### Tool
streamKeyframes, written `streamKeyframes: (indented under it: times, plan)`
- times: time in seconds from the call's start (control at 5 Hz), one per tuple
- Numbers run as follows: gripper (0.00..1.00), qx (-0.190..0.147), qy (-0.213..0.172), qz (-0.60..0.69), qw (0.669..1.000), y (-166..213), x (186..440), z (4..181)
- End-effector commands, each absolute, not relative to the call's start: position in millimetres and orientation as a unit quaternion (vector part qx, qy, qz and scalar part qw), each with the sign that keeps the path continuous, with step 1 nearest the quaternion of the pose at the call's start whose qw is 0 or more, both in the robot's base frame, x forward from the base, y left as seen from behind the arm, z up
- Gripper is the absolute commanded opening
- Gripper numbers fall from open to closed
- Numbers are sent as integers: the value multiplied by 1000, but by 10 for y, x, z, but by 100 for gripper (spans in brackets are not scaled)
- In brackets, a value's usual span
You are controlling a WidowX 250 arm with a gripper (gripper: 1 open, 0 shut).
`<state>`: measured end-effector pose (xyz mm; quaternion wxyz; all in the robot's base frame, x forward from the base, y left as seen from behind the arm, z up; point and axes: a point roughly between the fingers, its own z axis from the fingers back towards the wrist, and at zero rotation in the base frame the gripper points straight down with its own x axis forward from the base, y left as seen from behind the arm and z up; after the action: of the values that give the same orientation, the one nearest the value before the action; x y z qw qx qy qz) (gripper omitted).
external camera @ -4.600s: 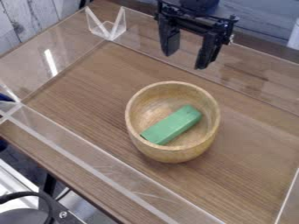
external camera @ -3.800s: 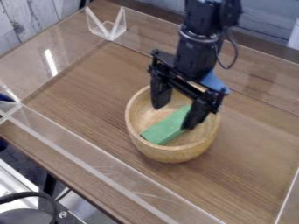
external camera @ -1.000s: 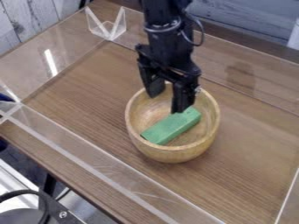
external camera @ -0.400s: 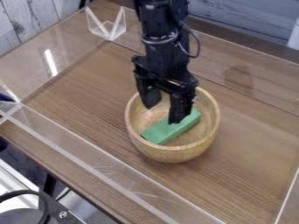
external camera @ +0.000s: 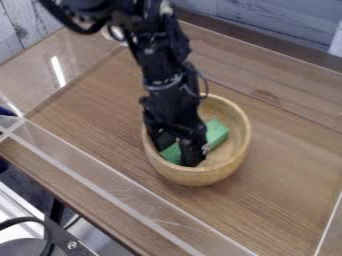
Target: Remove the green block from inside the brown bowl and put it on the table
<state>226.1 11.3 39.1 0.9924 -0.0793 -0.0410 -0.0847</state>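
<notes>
Gripper (external camera: 175, 148) now lower, astride diagonal green block (external camera: 211, 134) in brown bowl (external camera: 235, 159).

The wooden bowl (external camera: 201, 140) sits on the desk (external camera: 94, 110), right of the desk's middle and toward its near side. A block (external camera: 210, 135) lies inside the bowl, slanting from lower left to upper right. The arm comes in from the upper left and reaches down into the bowl; its gripper (external camera: 178, 148) stands over the block's left end, one jaw on either side of it. A low clear wall (external camera: 80, 160) runs along the desk's near-left edge, well apart from the bowl.
</notes>
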Motion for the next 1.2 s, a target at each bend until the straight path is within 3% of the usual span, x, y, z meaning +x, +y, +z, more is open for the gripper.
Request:
streamKeyframes:
  times: [0.0,0.4,1.0]
  plan:
    - [100,-81,-88,-89,989,162,2279,418]
    - [100,-55,-89,-118,987,94,2313,319]
    - [100,-60,-77,-111,989,4,2353,300]
